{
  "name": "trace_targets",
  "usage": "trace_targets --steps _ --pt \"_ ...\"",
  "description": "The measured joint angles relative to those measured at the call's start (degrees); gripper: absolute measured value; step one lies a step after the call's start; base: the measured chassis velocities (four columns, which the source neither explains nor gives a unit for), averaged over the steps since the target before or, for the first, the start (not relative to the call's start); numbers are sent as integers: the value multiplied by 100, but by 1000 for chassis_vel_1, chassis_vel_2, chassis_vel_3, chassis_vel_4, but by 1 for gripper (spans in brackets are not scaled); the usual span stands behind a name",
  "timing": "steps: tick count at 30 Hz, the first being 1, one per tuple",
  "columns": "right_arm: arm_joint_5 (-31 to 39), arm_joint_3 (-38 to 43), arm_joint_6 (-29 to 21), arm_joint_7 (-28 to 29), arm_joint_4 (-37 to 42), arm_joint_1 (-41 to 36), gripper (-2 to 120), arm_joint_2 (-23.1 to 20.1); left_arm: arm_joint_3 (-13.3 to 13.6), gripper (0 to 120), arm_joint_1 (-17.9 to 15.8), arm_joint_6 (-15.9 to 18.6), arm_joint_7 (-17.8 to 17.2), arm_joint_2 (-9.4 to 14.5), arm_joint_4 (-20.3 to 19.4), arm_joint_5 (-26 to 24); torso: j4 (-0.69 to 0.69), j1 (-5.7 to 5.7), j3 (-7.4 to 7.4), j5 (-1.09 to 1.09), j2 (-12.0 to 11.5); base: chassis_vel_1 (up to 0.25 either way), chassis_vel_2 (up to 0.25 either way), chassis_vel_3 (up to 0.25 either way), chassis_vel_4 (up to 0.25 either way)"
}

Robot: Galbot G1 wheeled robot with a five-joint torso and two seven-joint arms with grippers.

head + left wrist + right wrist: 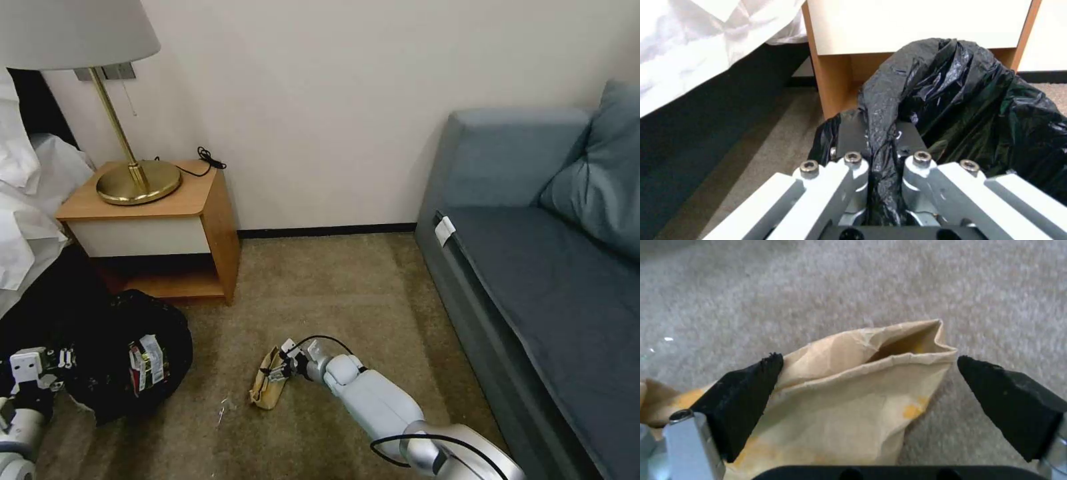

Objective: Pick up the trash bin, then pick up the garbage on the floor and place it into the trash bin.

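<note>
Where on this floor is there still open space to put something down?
Bare carpet lies between the nightstand and the sofa, up to the wall. It is crowded lower left: the left gripper clamps the trash bin, and the right gripper straddles the paper bag.

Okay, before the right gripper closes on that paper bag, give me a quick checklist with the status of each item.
1. Right gripper open around the tan paper bag: ok, one pad touches the bag's side and the other stands off it.
2. Bag centred between the pads: not ok, it sits toward one pad.
3. Bag resting on the carpet: ok.
4. Left gripper shut on the trash bin: ok, its fingers pinch the black liner at the rim.
5. Bin mouth open to receive: ok, with red-and-white wrapper already inside.
6. Path from bag to bin free: ok, small scraps lie on the carpet between.
</note>
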Motion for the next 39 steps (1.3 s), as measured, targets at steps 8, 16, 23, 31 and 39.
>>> trace_targets --steps 8,16,23,31,39 --pt "-183 221 31 -101 -262 -16 93 2 70 4 -28 -14 2 -2 42 0 0 0 0 0 0 0 0 0 0" --pt "-249 308 63 -212 -318 -80 68 2 46 4 0 -44 3 20 57 -25 0 0 0 1 0 0 0 0 0" --pt "-257 384 67 -218 -335 -64 41 0 37 4 28 -62 10 -3 26 -29 0 0 0 0 0 0 0 0 0" --pt "-295 456 86 -224 -337 -53 10 0 -5 4 72 -88 16 2 0 -45 -1 0 0 0 0 0 0 0 0" --pt "-351 497 96 -228 -336 -62 0 1 -43 4 132 -134 32 13 0 -61 0 0 0 0 0 0 0 0 0"
